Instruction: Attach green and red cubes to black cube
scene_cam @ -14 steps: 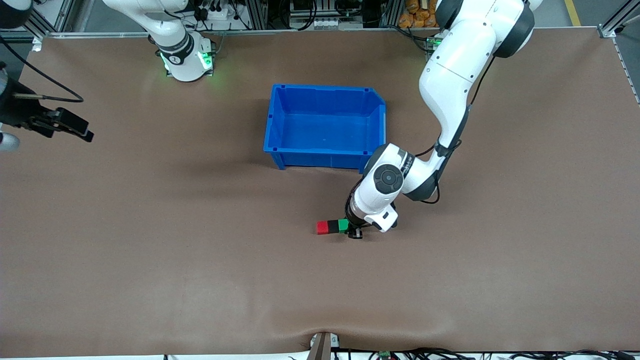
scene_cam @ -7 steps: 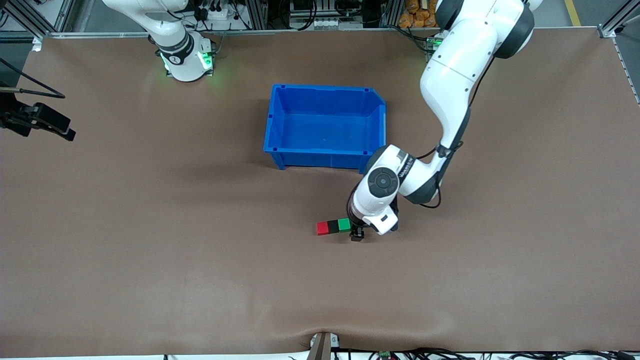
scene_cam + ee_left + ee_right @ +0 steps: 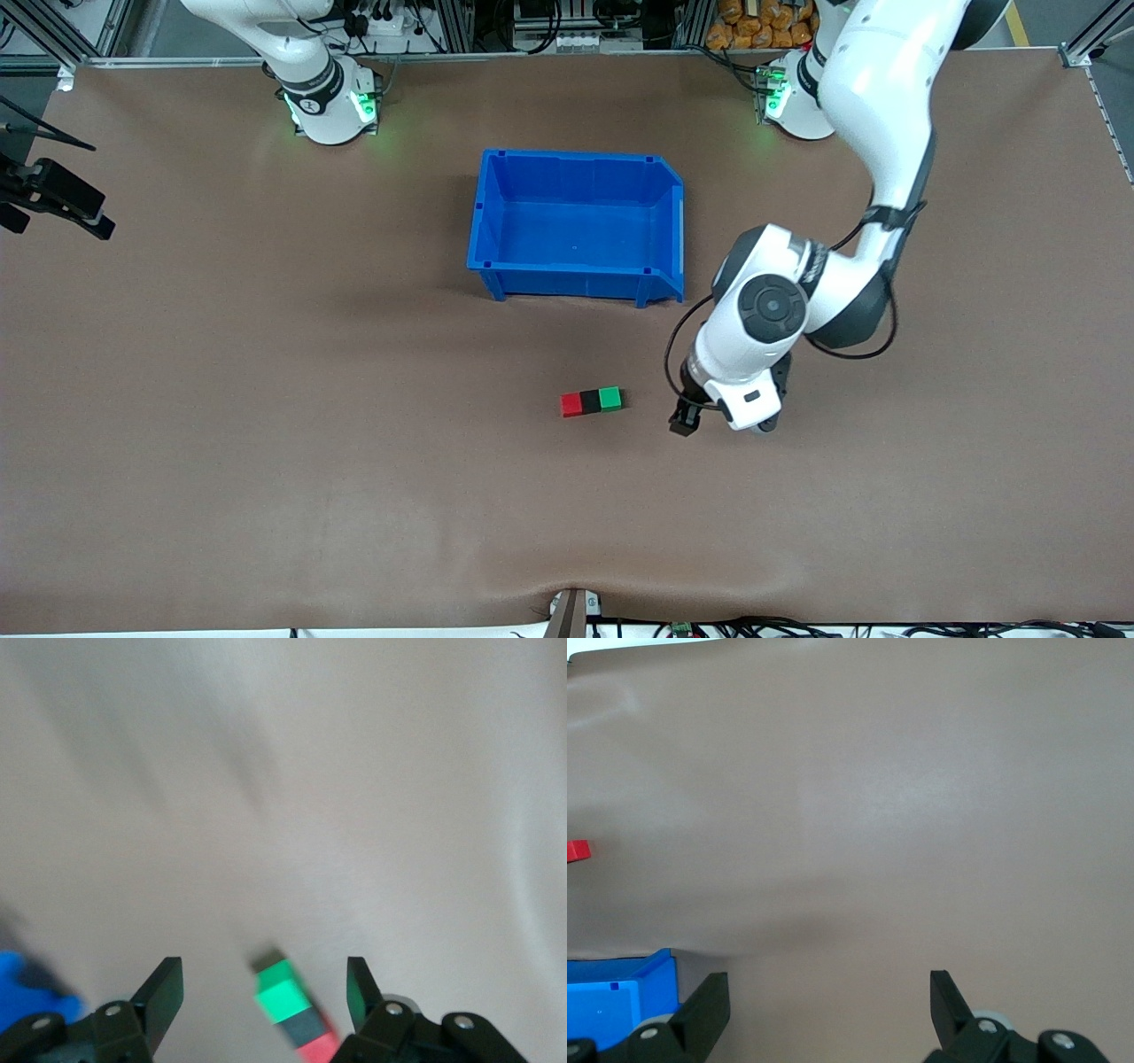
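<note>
Cubes sat joined in a short row on the bare worktop (image 3: 266,496): the red cube (image 3: 571,405) at the end toward the right arm, the black cube (image 3: 590,401) in the middle touching it, and the green cube (image 3: 609,398) touching the black one at the end toward the left arm, the whole row nearer the front camera than the blue bin (image 3: 489,221), which stood empty. I judged the assembly itself done, so the step I had in hand was a clean retreat. The left hand (image 3: 684,423) hung over open worktop beside the row, on the green end and clear of it, with its fingers (image 3: 165,992) spread and nothing between them; in its wrist view the green cube showed between the fingertips but apart from both. To do this well, I wanted to keep those fingers apart and lift straight away from the row, since any sideways sweep near the green end could nudge the cubes and break the joints. The right hand (image 3: 62,204) waited at the right arm's end of the worktop, well apart from everything, its fingers (image 3: 709,1005) spread and empty too.
</note>
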